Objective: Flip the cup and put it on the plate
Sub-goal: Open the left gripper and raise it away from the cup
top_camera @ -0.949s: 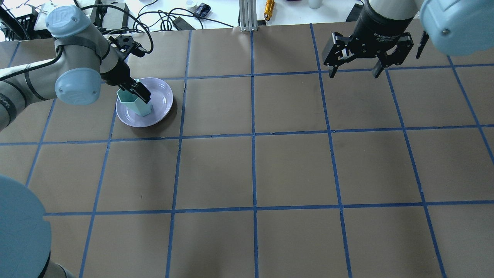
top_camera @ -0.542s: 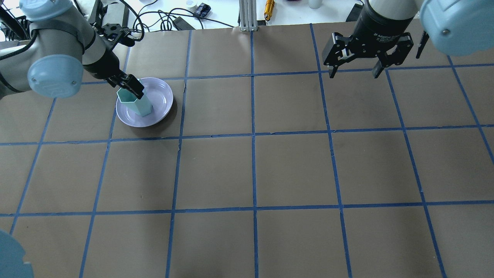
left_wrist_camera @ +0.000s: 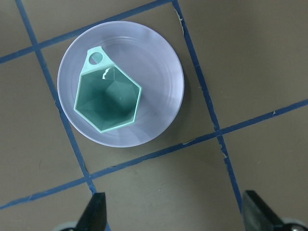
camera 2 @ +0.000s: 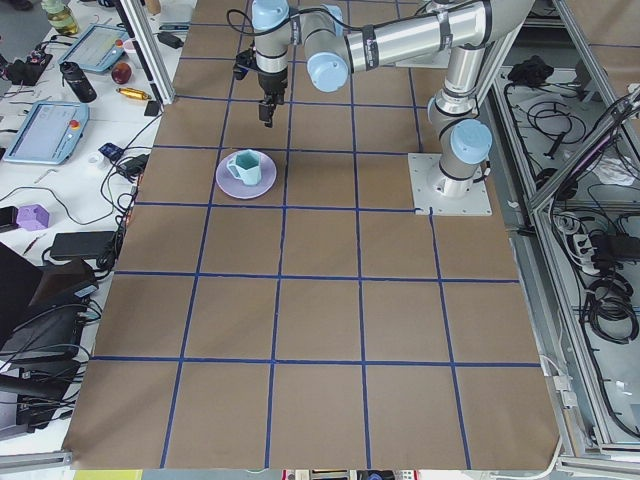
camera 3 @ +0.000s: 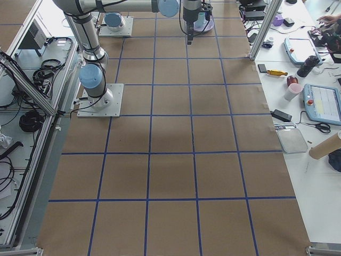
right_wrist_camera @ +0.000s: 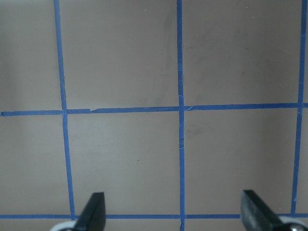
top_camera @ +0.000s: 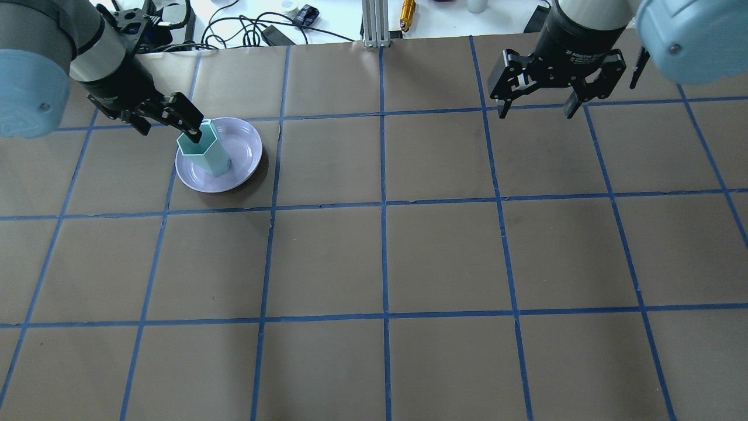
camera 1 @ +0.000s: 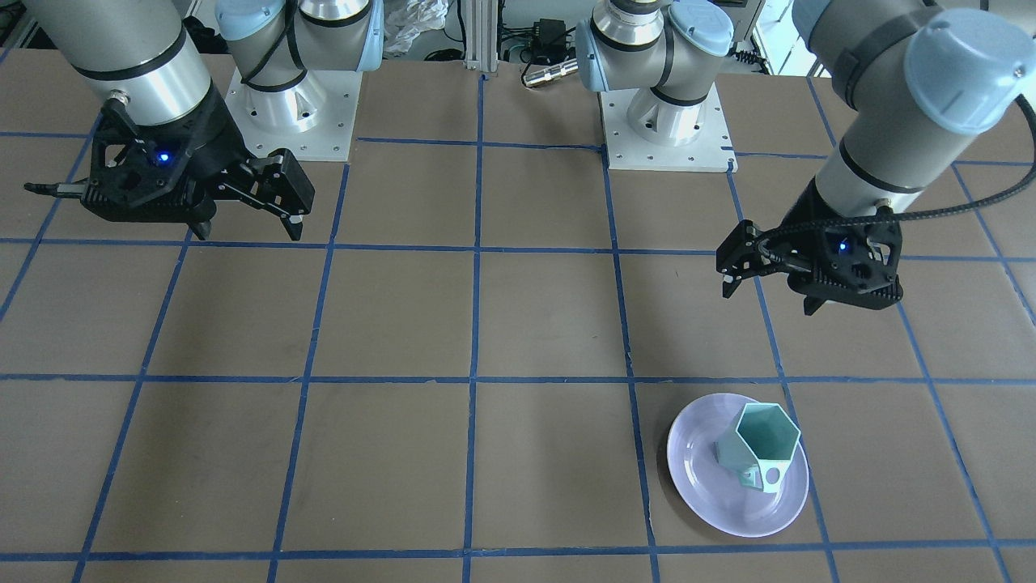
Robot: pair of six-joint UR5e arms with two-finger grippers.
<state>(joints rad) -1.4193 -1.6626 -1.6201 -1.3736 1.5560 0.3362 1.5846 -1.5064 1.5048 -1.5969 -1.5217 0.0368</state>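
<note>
The mint-green cup (top_camera: pixel 203 149) stands upright, mouth up, on the lavender plate (top_camera: pixel 248 158) at the table's far left. The front-facing view shows the cup (camera 1: pixel 761 449) with its handle toward the camera, on the plate (camera 1: pixel 704 486). My left gripper (top_camera: pixel 165 121) is open and empty, raised clear of the cup and just off the plate's left edge. The left wrist view looks down into the cup (left_wrist_camera: pixel 108 101) on the plate (left_wrist_camera: pixel 159 62), both ahead of the open fingertips (left_wrist_camera: pixel 96 211). My right gripper (top_camera: pixel 536 110) is open and empty, held above bare table at the far right.
Brown paper with a blue tape grid covers the table. An aluminium post (top_camera: pixel 374 23), a yellow tool (top_camera: pixel 407 11) and cables lie beyond the far edge. The arm bases (camera 1: pixel 291 105) (camera 1: pixel 668 121) stand on the robot's side.
My left gripper has drawn back from the cup, up and to the left, leaving the cup standing on the plate. The right arm has not moved.
</note>
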